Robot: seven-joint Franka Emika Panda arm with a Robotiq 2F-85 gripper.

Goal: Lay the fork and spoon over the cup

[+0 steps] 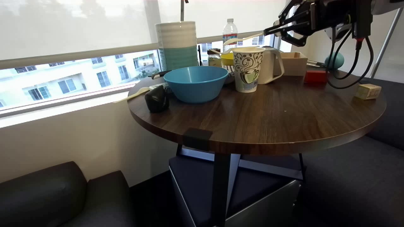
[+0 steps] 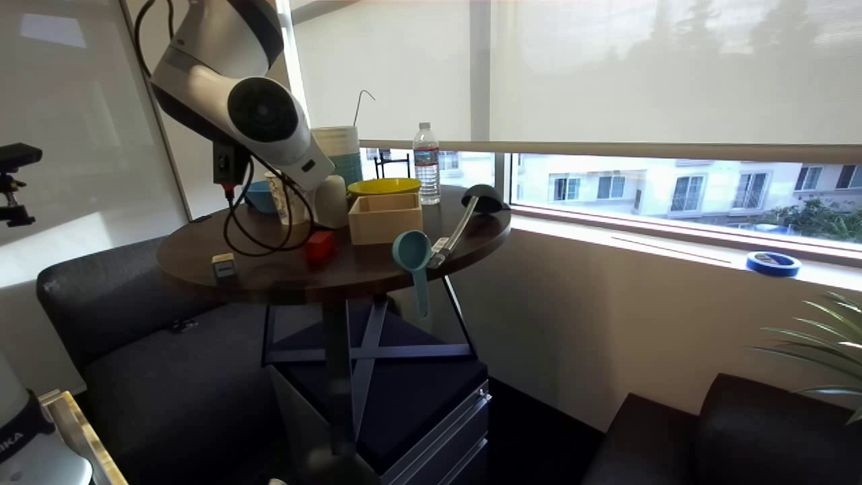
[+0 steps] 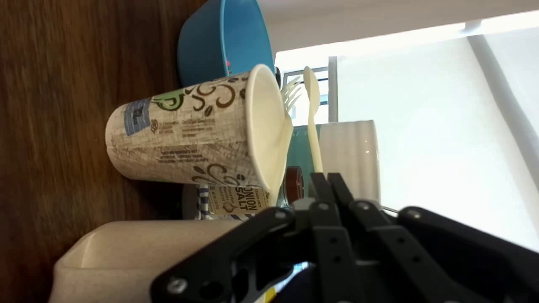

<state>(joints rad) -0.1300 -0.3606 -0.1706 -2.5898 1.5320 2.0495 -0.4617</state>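
Tapered cream paper cup (image 3: pixel 189 136): upright on the brown wooden table (image 1: pixel 268 116), cream plastic-looking fork (image 3: pixel 289 120) across its mouth.
Black tool (image 3: pixel 327 177): pinching a slim cream spoon (image 3: pixel 312 122) above it.
Spoon: best lowered level beside the fork, then freed.
Wrist view: shows the pinch the white arm (image 2: pixel 202 94) hides in an exterior view.

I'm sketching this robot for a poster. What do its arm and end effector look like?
The arm is white with smooth, rounded casings, a large black disc on one joint and a dark band above that. It carries a black box with a red fitting and looping black cables. The end effector is black, with slim fingers and silvery round screw heads.
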